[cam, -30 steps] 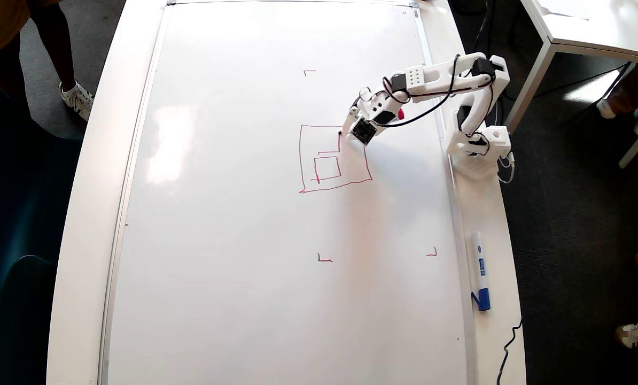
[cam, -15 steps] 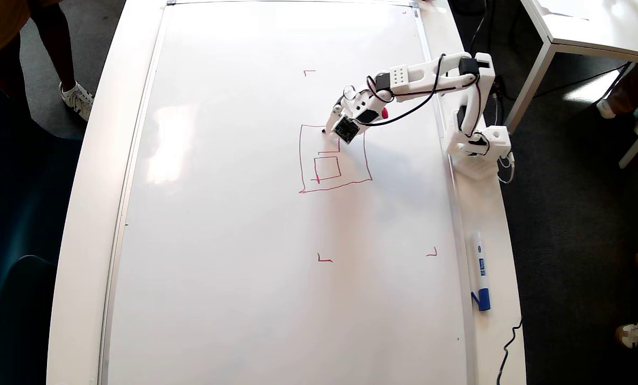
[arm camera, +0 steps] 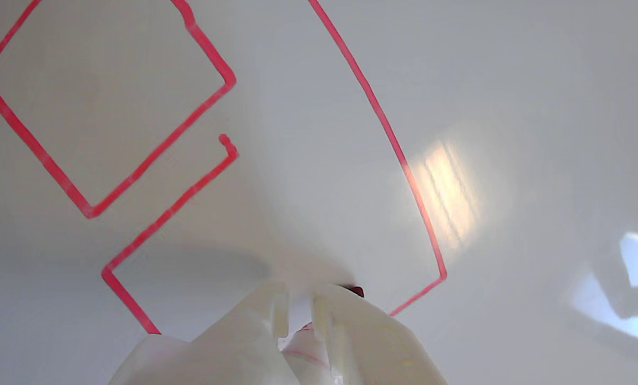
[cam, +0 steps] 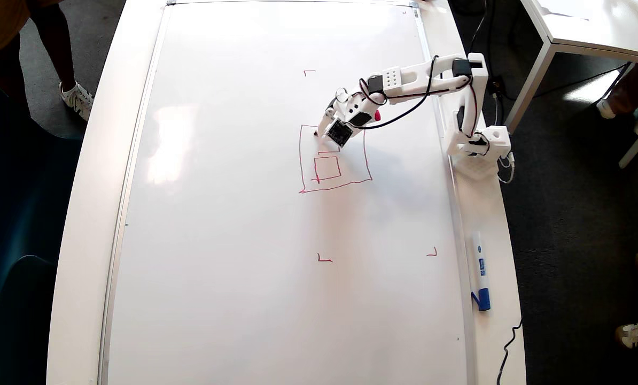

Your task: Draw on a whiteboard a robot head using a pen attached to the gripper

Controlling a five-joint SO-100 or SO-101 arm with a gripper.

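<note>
The whiteboard [cam: 233, 214] fills the desk top. On it is the robot head [cam: 303, 160], a red square outline holding a smaller red square [cam: 341, 167] and an open angled line above that. In the overhead view my white gripper [cam: 320, 130] hangs over the big square's upper left corner, shut on the pen; the pen's red end [cam: 376, 114] sticks out behind the wrist. In the wrist view the two white fingers [arm camera: 268, 315] clamp the pen [arm camera: 304, 342], and its dark red tip [arm camera: 356, 291] sits on the whiteboard [arm camera: 511, 80] just inside the outline's corner [arm camera: 441, 277].
A white marker with a blue cap [cam: 479, 270] lies on the desk right of the board. The arm's base [cam: 479, 144] stands at the board's right edge. Small red corner marks [cam: 324, 259] dot the board. People's legs and a second table [cam: 591, 27] surround the desk.
The gripper with the pen has moved left along the top of the big square, from its upper middle to its upper left corner. No new line shows along that path.
</note>
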